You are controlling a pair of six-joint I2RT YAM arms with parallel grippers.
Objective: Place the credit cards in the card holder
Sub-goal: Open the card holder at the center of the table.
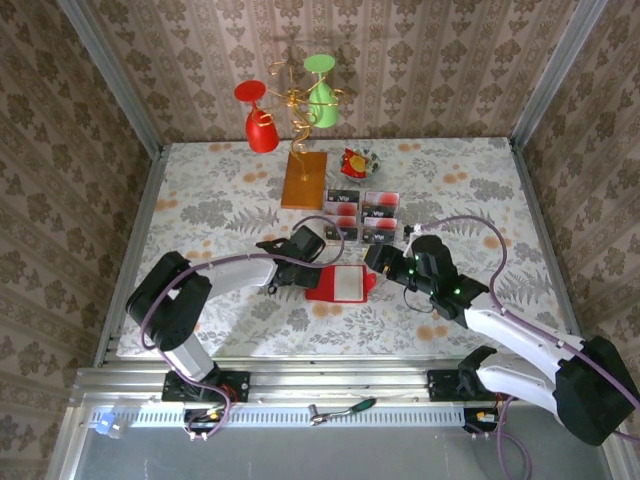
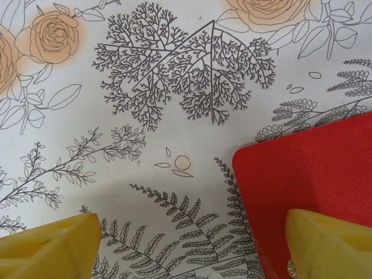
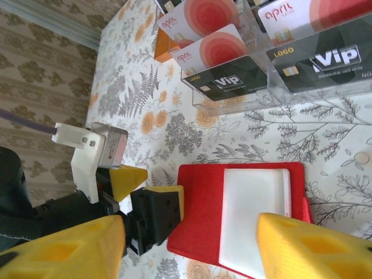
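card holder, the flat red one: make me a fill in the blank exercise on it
The flat bright-red rectangular card holder carries a thin ___ rectangle on top. The right gripper above it stands ___. The black plastic cards beyond it read ___.
Missing: white; open; VIP.

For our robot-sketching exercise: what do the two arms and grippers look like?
The left arm and right arm each have white tapered links between bulky black joint housings, with a purple-grey cable looping alongside. The left gripper and right gripper have blocky yellow fingers on black bodies. Small green lights glow on the right arm.
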